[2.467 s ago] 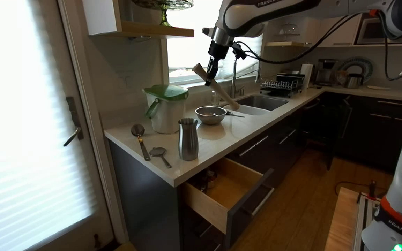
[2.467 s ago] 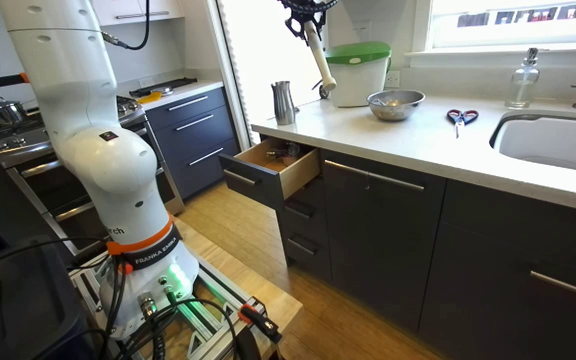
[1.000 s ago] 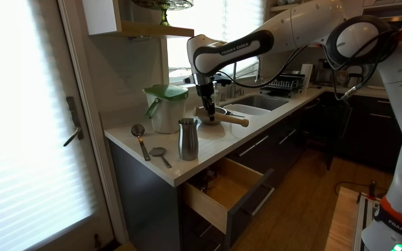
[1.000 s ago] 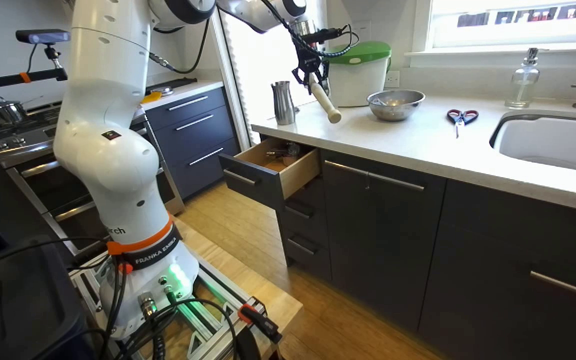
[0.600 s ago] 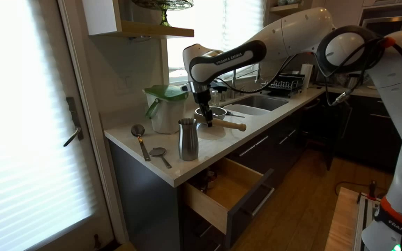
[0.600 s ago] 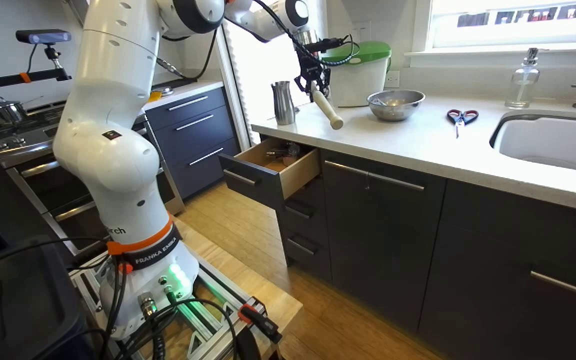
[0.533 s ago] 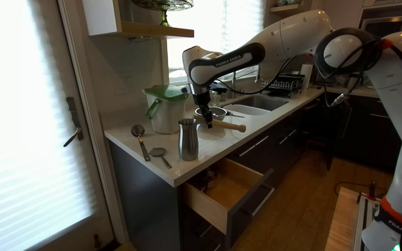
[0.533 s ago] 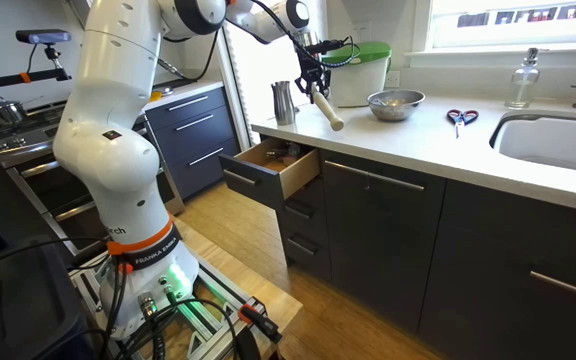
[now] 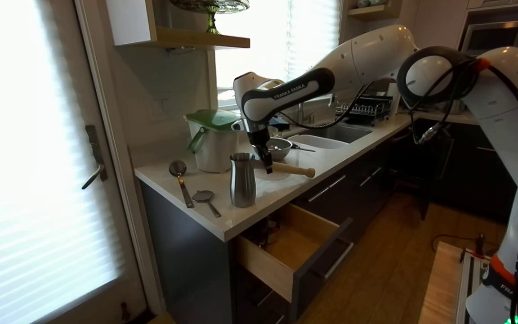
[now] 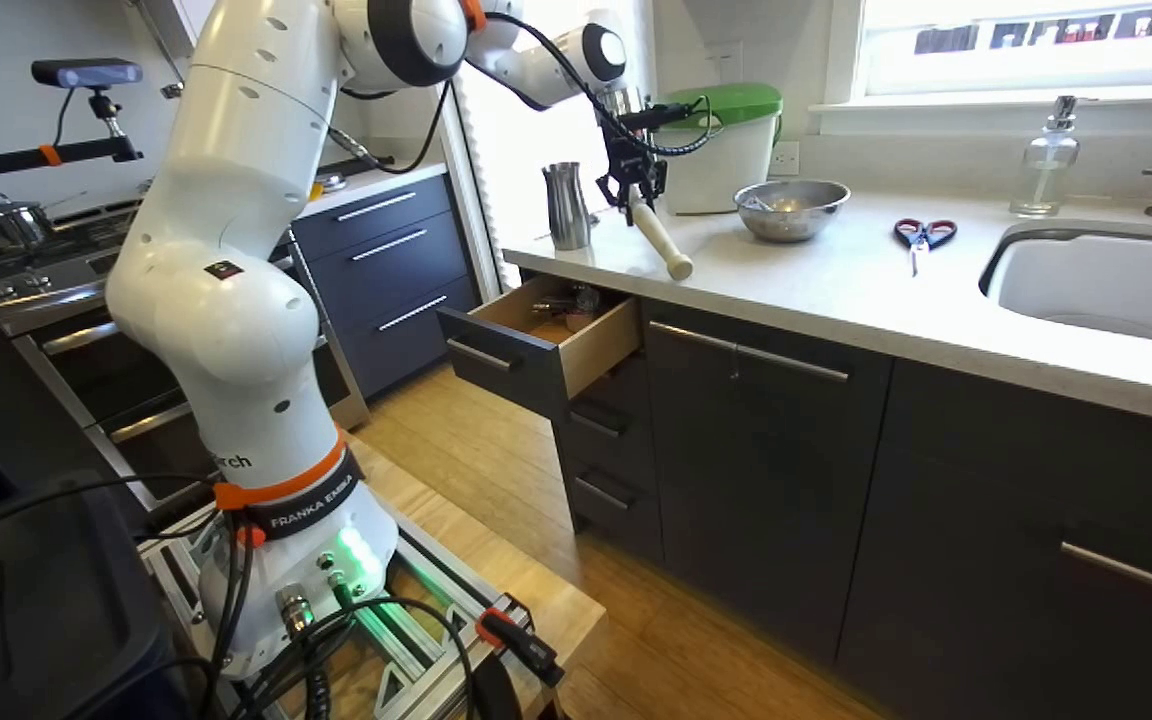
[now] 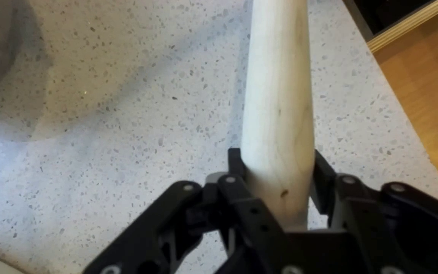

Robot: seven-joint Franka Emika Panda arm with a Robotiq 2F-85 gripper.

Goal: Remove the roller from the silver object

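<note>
The gripper (image 11: 278, 167) grasps the rolling pin (image 11: 278, 95) mid-frame in the wrist view; counter (image 11: 143, 125) spreads left, its edge (image 11: 402, 114) slanting right. The silver cup (image 10: 568, 215) stands apart, upper centre in an exterior view.

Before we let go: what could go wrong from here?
The round roller might roll off the counter: its edge and the open drawer are close. It could also drop when the gripper opens; contact with the counter isn't clear. Moving off, the gripper might knock the silver cup standing nearby.
</note>
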